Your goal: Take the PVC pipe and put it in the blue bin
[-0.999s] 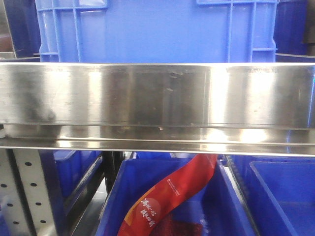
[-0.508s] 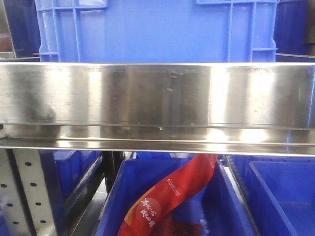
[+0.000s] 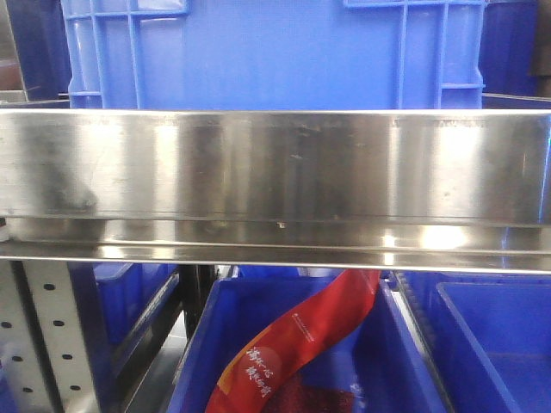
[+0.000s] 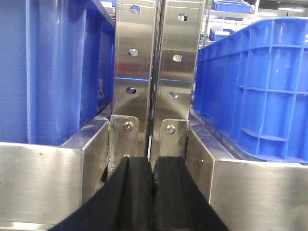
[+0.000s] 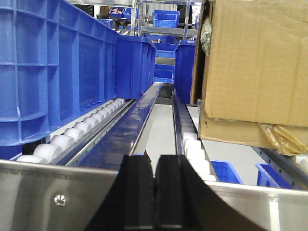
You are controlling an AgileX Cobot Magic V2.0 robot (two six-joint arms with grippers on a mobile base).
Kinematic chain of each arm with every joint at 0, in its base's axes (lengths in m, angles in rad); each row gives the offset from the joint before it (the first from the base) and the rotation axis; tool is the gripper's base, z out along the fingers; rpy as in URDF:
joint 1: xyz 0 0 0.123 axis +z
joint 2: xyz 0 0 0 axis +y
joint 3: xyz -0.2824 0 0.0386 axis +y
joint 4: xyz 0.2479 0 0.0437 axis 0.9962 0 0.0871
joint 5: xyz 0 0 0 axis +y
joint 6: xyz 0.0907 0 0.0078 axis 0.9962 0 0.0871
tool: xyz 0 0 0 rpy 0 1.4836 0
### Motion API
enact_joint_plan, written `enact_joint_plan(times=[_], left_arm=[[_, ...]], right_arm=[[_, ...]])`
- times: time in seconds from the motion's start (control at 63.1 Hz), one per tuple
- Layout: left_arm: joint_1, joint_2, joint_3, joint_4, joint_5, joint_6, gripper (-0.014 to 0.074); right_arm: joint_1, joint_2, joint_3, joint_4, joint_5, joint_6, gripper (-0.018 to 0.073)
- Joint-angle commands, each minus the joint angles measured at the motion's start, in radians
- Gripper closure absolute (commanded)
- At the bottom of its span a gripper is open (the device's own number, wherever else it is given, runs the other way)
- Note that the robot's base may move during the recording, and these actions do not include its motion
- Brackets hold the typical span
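Note:
The PVC pipe is out of view in every frame. A large blue bin [image 3: 275, 52] stands on the upper shelf, straight ahead in the front view. My left gripper [image 4: 153, 163] is shut with nothing between its black fingers, and it faces two steel uprights [image 4: 154, 72]. Blue bins flank it, one on the left [image 4: 48, 72] and one on the right [image 4: 255, 86]. My right gripper [image 5: 154, 161] is also shut and empty, just above a steel rail [image 5: 48, 192]. A blue bin [image 5: 48, 72] sits on white rollers [image 5: 86, 125] to its left.
A wide steel shelf rail [image 3: 275, 172] crosses the front view. Below it, a lower blue bin [image 3: 194, 353] holds a red packet [image 3: 293, 340], and another bin [image 3: 499, 344] sits to the right. A cardboard box [image 5: 260, 62] stands right of the roller lane.
Only the glare on the steel shelf rail has dimmed a little at the right. Nothing else has moved.

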Motion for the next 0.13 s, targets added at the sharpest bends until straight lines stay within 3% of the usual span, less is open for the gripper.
enact_joint_plan(times=[0.0, 0.111], left_arm=[[0.001, -0.005, -0.002, 0.003, -0.023, -0.006, 0.0708], [0.001, -0.005, -0.002, 0.003, -0.023, -0.006, 0.0708]], right_arm=[[0.002, -0.003, 0.0, -0.007, -0.017, -0.002, 0.0728], [0.002, -0.003, 0.0, -0.007, -0.017, -0.002, 0.0728]])
